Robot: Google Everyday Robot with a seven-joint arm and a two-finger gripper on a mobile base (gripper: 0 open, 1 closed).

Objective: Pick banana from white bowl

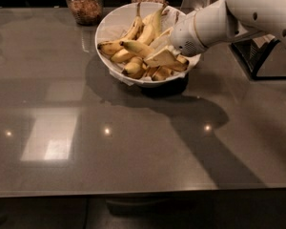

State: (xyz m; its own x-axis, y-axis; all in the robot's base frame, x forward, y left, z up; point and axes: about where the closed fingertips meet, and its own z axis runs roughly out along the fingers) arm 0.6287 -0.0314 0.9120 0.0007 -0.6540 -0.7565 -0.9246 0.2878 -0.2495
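Here the robot's white arm (257, 13) comes in from the upper right of the frame and slopes down and to the left, its thick rounded forearm crossing over the right rim of the white bowl (115, 20). At its end the gripper (158, 49) sits inside the bowl, low on the right-hand side of the pile of fruit, with its pale tan tip pointing left among the bananas. Whether the gripper is open or closed cannot be told from this view, nor whether it has hold of anything; its tip looks to be in contact with the fruit around it. The banana (136, 47) lies near the middle of the bowl, almost level across the pile, its dark pointed tip to the left and its right end running up to the gripper. Other bananas (133, 30) lean around it, some standing up against the back wall of the bowl, others tucked beneath. The bowl stands on the glossy grey table (133, 151) in the upper middle of the frame, and the arm casts a broad shadow across the table below it. Behind the bowl, along the top edge, stand two glass jars (85, 3) with brown contents, and a dark stand (269, 63) sits at the right edge.
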